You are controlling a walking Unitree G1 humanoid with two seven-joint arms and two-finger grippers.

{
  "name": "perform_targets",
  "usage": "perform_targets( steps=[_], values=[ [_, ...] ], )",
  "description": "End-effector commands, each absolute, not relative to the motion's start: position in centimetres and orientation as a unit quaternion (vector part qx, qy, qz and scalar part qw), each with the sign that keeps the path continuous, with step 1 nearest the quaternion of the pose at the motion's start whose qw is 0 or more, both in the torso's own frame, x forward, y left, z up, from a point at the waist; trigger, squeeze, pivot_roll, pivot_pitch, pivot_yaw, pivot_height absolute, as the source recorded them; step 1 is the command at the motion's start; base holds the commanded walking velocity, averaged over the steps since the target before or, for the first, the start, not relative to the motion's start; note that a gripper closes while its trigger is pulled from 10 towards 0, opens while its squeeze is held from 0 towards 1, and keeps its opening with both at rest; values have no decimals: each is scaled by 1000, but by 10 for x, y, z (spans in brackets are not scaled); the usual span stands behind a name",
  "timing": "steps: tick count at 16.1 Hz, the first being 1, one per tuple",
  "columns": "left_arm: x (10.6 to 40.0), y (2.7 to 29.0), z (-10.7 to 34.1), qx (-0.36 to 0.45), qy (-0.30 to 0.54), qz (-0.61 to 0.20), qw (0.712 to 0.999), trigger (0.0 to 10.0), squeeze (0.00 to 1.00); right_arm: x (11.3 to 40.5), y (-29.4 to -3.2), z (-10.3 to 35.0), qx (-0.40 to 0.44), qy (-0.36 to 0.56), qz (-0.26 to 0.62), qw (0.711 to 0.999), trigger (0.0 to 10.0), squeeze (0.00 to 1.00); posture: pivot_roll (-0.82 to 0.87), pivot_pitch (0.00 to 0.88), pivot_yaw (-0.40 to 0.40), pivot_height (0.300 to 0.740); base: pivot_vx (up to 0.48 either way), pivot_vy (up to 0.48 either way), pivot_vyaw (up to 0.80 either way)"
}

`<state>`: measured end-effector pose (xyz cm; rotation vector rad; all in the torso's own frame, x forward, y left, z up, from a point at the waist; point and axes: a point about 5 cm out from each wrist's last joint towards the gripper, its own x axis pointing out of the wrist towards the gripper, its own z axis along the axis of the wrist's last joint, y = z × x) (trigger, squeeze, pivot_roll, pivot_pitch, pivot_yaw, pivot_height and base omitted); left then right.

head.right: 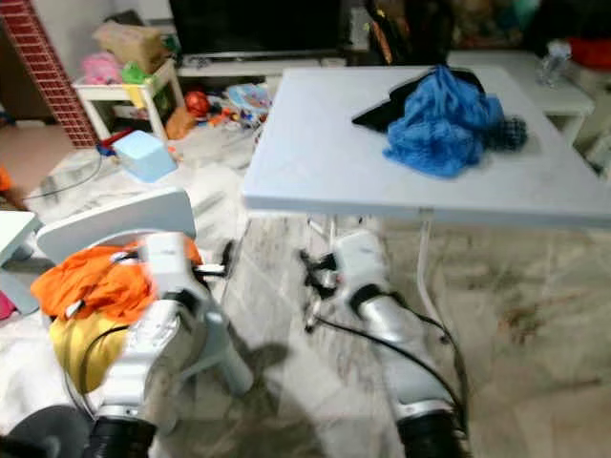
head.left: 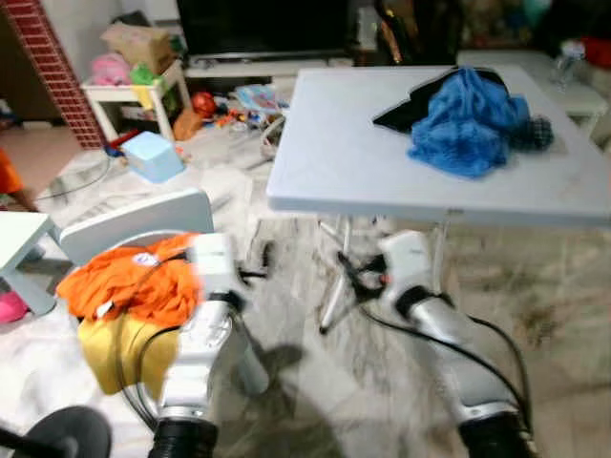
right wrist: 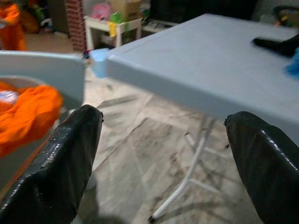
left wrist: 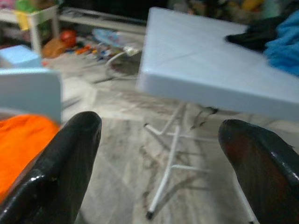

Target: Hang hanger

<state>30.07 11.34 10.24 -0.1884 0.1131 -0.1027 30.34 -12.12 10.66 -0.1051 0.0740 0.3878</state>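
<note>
Ahead of the robot: a pale grey folding table [head.left: 382, 153] on thin white metal legs [head.left: 336, 286], standing on a marbled grey-and-white floor [head.left: 535, 315].
Table top: a crumpled blue garment [head.left: 468, 119] lies toward the far right, partly over a black hanger-like piece [head.left: 406, 113] whose dark end sticks out to its left; the near part of the surface is bare.
Left side: a white chair [head.left: 134, 219] holds a heap of orange cloth [head.left: 129, 277] with yellow cloth [head.left: 115, 348] beneath it.
Far room: a small white side table [head.left: 129, 91] with a cardboard box and bright items, a light blue box [head.left: 153, 156] on the floor, scattered toys near a dark TV stand, and a red brick-patterned column [head.left: 52, 62] at far left.
Left gripper [left wrist: 159, 154]: fingers spread wide, nothing between them, held above table-top height near the chair and pointing at the table's edge.
Right gripper [right wrist: 166, 154]: fingers also wide apart and empty, in front of the table, a little higher than its top.
Sharpness: the head views are slightly blurred.
</note>
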Motion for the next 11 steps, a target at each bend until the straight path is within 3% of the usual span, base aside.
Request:
perform_targets(
  steps=[1, 6, 11],
  values=[
    [302, 123, 104, -87, 53, -34, 994, 10000, 0, 304, -110, 113, -49, 23, 210, 976, 10000, 0, -120, 0, 6, 740, 311, 0, 0],
    [302, 122, 104, -88, 56, -30, 994, 10000, 0, 304, -109, 113, -55, 22, 216, 975, 10000, 0, -122, 0, 6, 740, 289, 0, 800],
    [303, 122, 102, -89, 61, -25, 994, 10000, 0, 304, -108, 112, -58, 24, 218, 974, 10000, 0, -124, 0, 5, 740, 0, 0, 800]
  ],
)
